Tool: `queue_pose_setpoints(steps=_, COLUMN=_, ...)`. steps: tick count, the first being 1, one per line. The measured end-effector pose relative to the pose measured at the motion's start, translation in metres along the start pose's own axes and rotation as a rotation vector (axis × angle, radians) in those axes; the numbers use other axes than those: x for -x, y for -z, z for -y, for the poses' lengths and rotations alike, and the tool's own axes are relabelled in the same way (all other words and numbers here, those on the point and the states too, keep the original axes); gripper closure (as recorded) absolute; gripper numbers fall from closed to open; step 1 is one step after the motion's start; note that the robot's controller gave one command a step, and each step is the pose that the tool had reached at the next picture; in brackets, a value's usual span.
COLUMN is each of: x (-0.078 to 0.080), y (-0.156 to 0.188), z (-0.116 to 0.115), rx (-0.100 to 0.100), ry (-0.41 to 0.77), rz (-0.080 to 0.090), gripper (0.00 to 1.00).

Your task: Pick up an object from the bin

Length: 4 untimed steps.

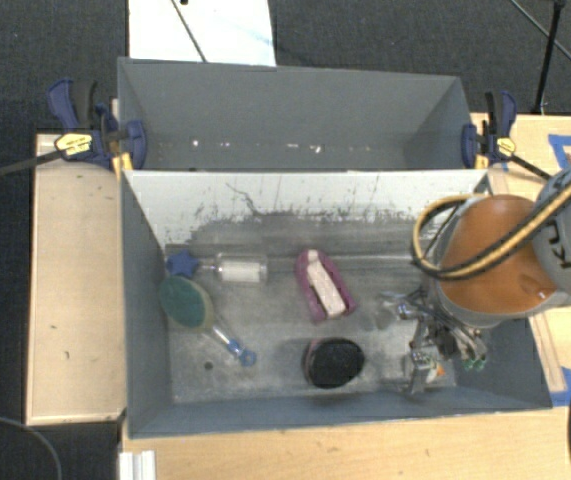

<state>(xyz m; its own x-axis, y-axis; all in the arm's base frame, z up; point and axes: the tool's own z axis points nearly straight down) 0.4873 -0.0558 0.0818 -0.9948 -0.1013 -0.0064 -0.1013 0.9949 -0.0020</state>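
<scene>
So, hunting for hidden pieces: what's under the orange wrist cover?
Below the orange cover the gripper hangs over the bin floor, beside a black round thing. Floor directly beneath the cover is hidden.

black round disc (333, 362) flat, front-centre

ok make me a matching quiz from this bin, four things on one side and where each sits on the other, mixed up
Things
1. green round pad
2. pink and white block
3. black round thing
4. gripper

Places
a. right side of the bin
b. middle of the floor
c. left side
d. by the wall at the bottom of the view, just left of the gripper

Pairs: 1-c, 2-b, 3-d, 4-a
</scene>
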Motion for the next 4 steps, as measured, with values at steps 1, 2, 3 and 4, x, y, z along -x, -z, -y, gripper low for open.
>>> queue_pose_setpoints(steps=1, x=0.004, y=0.009, z=-0.085, rx=0.005, ry=0.203, rz=-0.002, gripper=0.00)
queue_pose_setpoints(steps=2, x=0.004, y=0.008, z=-0.082, rx=0.002, ry=0.201, rz=-0.002, gripper=1.00)
queue_pose_setpoints(steps=3, x=0.008, y=-0.011, z=-0.101, rx=0.003, ry=0.023, rz=-0.006, gripper=1.00)
queue_pose_setpoints(steps=4, x=0.017, y=0.005, z=-0.101, rx=0.002, ry=-0.181, rz=-0.022, gripper=1.00)
